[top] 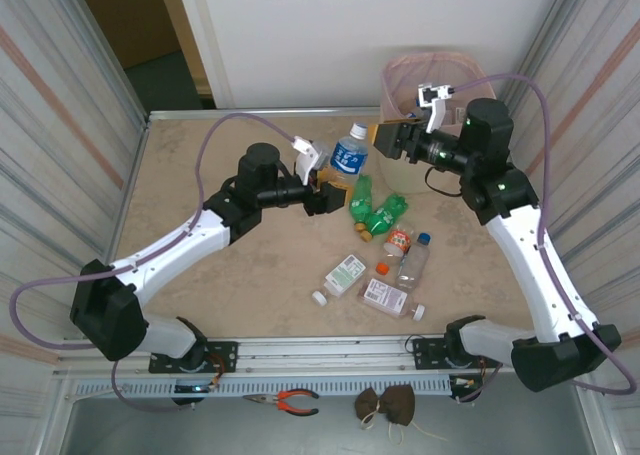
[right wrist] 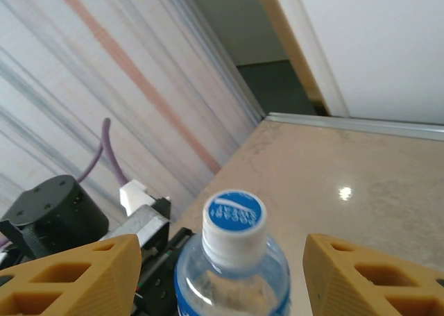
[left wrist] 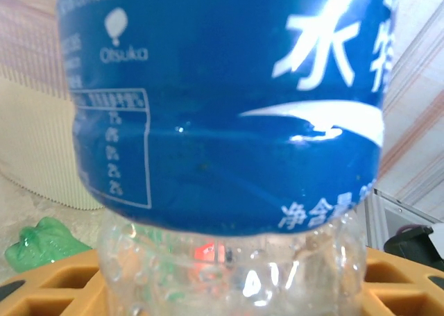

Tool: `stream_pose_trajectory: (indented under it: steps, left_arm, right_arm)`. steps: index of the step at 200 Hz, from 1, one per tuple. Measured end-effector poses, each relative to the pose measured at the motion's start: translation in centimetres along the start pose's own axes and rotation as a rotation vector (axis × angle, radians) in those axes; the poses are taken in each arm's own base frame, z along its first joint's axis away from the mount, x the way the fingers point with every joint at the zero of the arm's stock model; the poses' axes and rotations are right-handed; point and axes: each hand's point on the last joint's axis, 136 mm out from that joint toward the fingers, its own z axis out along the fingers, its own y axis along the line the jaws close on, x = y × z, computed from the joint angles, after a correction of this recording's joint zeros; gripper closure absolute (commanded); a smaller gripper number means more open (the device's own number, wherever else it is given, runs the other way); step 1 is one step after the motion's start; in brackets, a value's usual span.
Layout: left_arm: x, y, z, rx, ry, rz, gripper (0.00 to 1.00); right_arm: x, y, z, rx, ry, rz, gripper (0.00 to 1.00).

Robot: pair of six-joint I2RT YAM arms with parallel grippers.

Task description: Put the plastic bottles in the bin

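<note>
Step in hand, as we read it: a handover. The left gripper (top: 327, 188) is clamped on the clear lower body of the blue-labelled bottle (top: 350, 156) and holds it upright just left of the bin (top: 432, 57). In its wrist view, orange fingers (left wrist: 48, 285) press against both sides of the bottle. The base is off the table (top: 200, 175). The right gripper (right wrist: 222, 250) stands part open, one finger on either side of the white-and-blue cap with clear gaps, gripping nothing. To do this well, we would close the right jaws on the shoulder below the cap, not on the cap itself. Only then should the left claw let go, since thin plastic may buckle or tip. Pose: the left arm reaches forward and rightward across the table, forearm low. The right arm rises along the right wall, then bends toward centre, its gripper pointing left in front of the bin. Other bottles, green ones (top: 378, 212) among them, lie on the table between the arms.
</note>
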Motion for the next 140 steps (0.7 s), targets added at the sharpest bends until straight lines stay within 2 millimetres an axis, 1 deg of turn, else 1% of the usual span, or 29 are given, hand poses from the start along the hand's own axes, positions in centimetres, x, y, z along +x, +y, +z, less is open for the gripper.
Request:
stream_pose_trajectory:
  steps: [24, 46, 70, 101, 126, 140]
  left_arm:
    - [-0.2, -0.8, 0.1, 0.031, -0.006, 0.018, 0.45]
    - [-0.2, -1.2, 0.1, 0.052, -0.006, 0.027, 0.46]
    - [-0.2, -1.3, 0.1, 0.057, -0.007, 0.034, 0.46]
    - [-0.3, -1.4, 0.1, 0.058, -0.01, 0.043, 0.45]
    - [-0.3, -1.4, 0.1, 0.058, -0.01, 0.043, 0.4]
    - [-0.3, -1.4, 0.1, 0.057, -0.009, 0.043, 0.35]
  right_arm:
    - [0.2, 0.6, 0.9, -0.027, 0.015, 0.007, 0.39]
    - [0.7, 0.7, 1.8, -0.039, 0.032, 0.014, 0.44]
    - [1.1, 0.7, 2.4, -0.047, 0.048, 0.031, 0.54]
    - [1.2, 0.8, 2.5, -0.046, 0.05, 0.037, 0.66]
    - [1.2, 0.7, 2.5, -0.04, 0.046, 0.03, 0.72]
    - [1.1, 0.6, 2.5, -0.036, 0.044, 0.028, 0.75]
